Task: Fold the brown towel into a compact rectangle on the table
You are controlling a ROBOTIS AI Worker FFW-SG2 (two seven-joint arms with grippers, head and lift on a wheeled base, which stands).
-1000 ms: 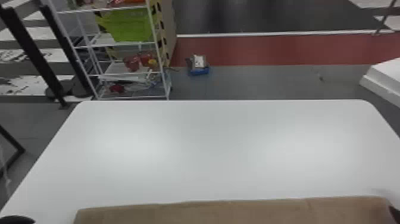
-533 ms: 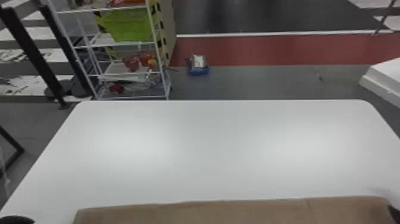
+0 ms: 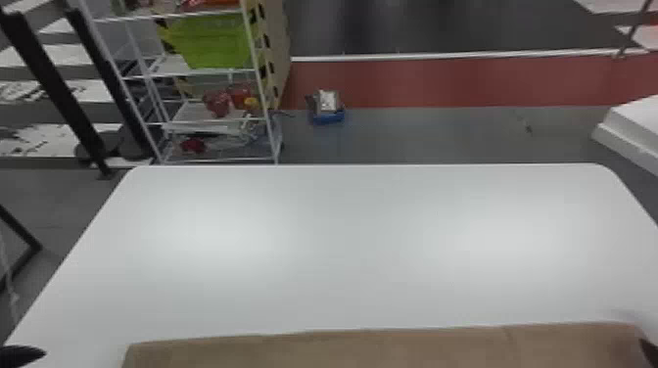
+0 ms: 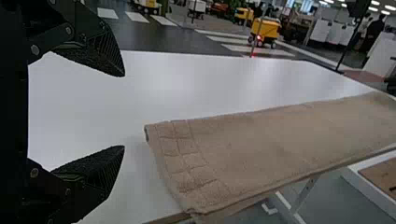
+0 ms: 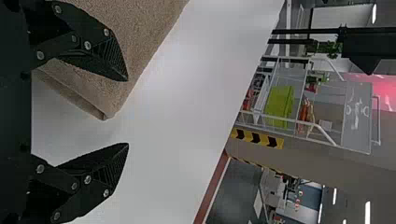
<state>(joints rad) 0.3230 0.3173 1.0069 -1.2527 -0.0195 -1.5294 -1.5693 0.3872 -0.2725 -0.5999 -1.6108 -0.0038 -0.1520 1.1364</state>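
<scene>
Beyond the white table [image 3: 342, 235], a rack [image 3: 263, 94]

Your matt-black jaws, up close
You have dark, pointed wedge tips [image 5: 122, 154] with fine ribbing [image 5: 112, 52], grainy pads [image 4: 88, 57], straight black linkage bars [image 5: 57, 47], and round, silvery screws [image 5: 88, 45] dotting their joints.

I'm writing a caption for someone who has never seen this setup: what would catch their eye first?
Probably the big white table, with the brown towel lying in a long strip along its near edge. Next, the black left gripper, fingers spread wide near one end of the towel. Beyond the table's far left side, a bright green bin stands out on a white wire rack.
</scene>
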